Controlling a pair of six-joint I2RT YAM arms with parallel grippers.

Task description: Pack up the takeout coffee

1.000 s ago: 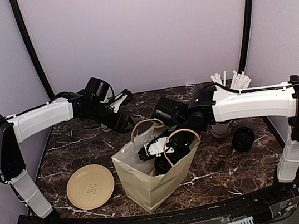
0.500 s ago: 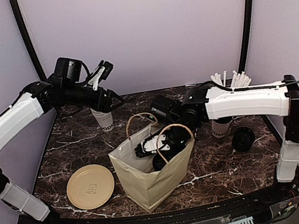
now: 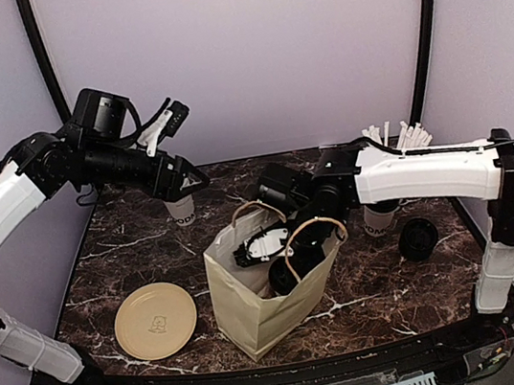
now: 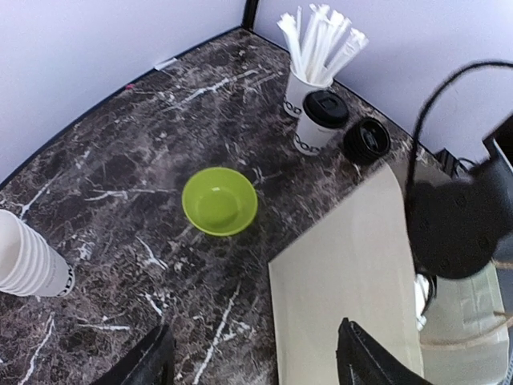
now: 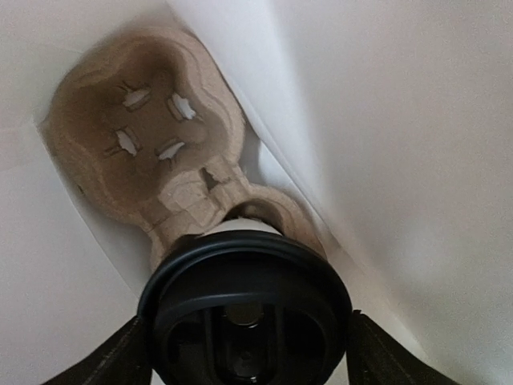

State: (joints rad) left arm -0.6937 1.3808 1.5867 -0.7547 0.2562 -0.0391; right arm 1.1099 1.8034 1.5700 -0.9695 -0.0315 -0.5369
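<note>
One takeout coffee (image 5: pixel 247 289), black lid up, stands in a brown pulp cup carrier (image 5: pixel 152 120) at the bottom of the paper bag (image 3: pixel 256 314). My right gripper (image 5: pixel 247 321) reaches down into the bag mouth (image 3: pixel 271 253). It is open, with one finger on each side of the lid's rim. A second lidded coffee (image 4: pixel 319 120) stands on the table beside the cup of straws (image 4: pixel 309 64). My left gripper (image 3: pixel 192 181) hangs open and empty, high over the back left of the table. In its wrist view its fingers (image 4: pixel 152 361) frame bare marble and the bag's side (image 4: pixel 353 273).
A green bowl (image 4: pixel 220 200) sits on the marble behind the bag. A stack of lidless white cups (image 4: pixel 28 261) stands at the back left. A loose black lid (image 3: pixel 419 238) lies at the right. A tan plate (image 3: pixel 156 320) lies at the front left.
The left arm has lifted up and away from the bag. The right gripper has stayed at the same depth in the bag and spread its fingers off the cup. The bag has shifted slightly.
</note>
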